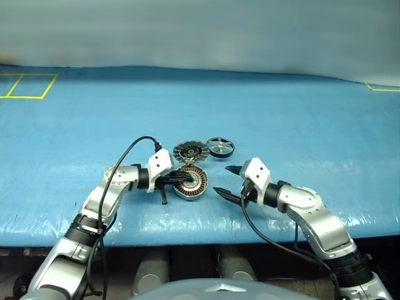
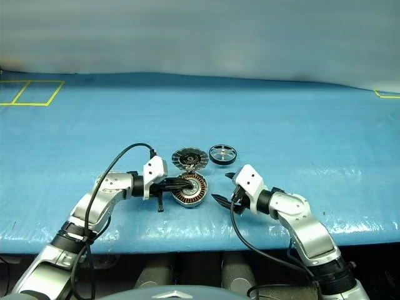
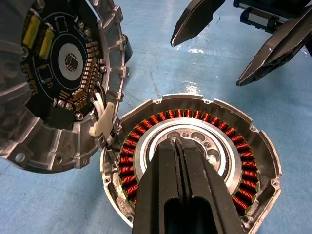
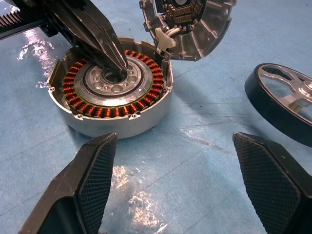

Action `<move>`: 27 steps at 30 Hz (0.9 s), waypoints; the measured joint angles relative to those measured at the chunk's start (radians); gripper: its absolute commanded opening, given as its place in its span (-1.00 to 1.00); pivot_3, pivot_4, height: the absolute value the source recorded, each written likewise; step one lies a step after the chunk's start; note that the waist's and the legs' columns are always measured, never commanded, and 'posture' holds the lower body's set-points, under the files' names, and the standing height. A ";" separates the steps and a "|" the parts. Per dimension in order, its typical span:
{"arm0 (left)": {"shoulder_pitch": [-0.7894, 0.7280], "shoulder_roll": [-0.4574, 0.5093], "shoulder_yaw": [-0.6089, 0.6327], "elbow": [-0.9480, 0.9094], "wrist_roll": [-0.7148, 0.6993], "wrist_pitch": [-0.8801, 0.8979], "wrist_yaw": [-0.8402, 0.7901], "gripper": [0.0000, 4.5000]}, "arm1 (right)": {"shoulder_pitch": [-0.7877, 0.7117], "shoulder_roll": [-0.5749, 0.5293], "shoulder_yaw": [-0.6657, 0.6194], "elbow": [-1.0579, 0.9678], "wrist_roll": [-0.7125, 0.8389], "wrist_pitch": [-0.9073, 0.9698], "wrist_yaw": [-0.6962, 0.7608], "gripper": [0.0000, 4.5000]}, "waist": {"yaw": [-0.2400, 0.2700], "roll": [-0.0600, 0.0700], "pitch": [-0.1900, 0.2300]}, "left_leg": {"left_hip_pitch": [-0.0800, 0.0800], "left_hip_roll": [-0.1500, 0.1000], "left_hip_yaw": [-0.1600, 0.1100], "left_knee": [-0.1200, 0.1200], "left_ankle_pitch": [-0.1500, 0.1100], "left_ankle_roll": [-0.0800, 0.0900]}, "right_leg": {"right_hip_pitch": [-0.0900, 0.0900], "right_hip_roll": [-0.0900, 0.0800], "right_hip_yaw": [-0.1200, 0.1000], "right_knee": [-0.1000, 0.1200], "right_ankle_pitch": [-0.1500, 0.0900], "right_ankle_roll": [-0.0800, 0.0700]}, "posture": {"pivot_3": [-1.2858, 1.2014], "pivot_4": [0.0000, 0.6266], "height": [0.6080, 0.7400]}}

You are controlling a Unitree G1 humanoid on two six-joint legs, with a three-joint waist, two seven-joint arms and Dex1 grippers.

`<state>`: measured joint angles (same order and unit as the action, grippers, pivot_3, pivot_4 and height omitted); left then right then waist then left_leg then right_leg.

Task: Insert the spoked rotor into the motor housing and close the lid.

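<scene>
Left eye view: blue plastic-covered tabletop [image 1: 281, 119] with yellow tape outlines at the far corners, three round parts grouped near the front edge. The motor housing [image 1: 195, 184], a round shallow silver metal body with a ring of copper-coloured windings around a silver centre hub, sits closest to the robot. Just behind it and touching its rim is the lid [image 1: 190, 150], a round ribbed silver disc with a dark centre; in the left wrist view it stands tilted open, dark circuit-board face showing, joined to the housing rim by a small white clip. The spoked rotor [image 1: 220, 147], a small black ring with silver spokes and hub, lies flat on the tabletop just beside the lid, apart from the housing, on the robot's right. Left claw [image 3: 174, 142] is clenched, fingers pressed together, tips down in the housing's centre hub, not grasping any part. Right claw [image 4: 173, 146] hangs released, fingers spread wide, just to the right of the housing, near it and not touching, holding nothing; rotor sits off beyond its far finger.
</scene>
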<state>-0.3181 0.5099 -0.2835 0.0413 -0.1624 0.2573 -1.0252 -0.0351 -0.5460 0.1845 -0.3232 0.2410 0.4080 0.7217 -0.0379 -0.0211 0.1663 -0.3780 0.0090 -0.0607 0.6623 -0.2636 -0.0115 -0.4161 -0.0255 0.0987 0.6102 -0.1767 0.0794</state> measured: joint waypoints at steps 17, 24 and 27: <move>0.116 -0.045 0.136 -0.105 -0.184 0.041 0.023 -0.99 | 0.009 0.011 -0.005 0.002 -0.005 -0.031 -0.011 0.77 | -0.001 0.000 0.000 | 0.000 0.000 0.000 0.000 0.000 0.000 | 0.000 0.000 0.000 0.000 0.000 0.000 | 0.03 -0.52 1.00; 0.239 -0.006 0.189 -0.202 -0.217 0.060 0.037 -0.99 | -0.052 0.034 -0.036 0.086 -0.040 -0.070 -0.059 0.77 | -0.005 0.000 0.000 | 0.001 0.000 0.000 0.000 0.000 0.000 | 0.000 0.000 0.000 0.000 0.000 0.000 | 0.03 -0.52 1.00; 0.288 0.008 0.206 -0.214 -0.214 0.058 0.052 -0.99 | -0.107 0.050 -0.039 0.155 -0.082 -0.082 -0.097 0.77 | -0.006 0.000 0.000 | 0.001 0.000 0.001 0.000 0.000 0.000 | 0.000 0.000 0.000 0.000 0.000 0.000 | 0.03 -0.52 1.00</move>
<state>-0.0301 0.5180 -0.0773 -0.1730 -0.3765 0.3157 -0.9730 -0.1423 -0.4955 0.1458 -0.1680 0.1591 0.3257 0.6251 -0.0444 -0.0207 0.1665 -0.3774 0.0094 -0.0602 0.6623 -0.2636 -0.0115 -0.4163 -0.0256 0.0988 0.6106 -0.1768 0.0793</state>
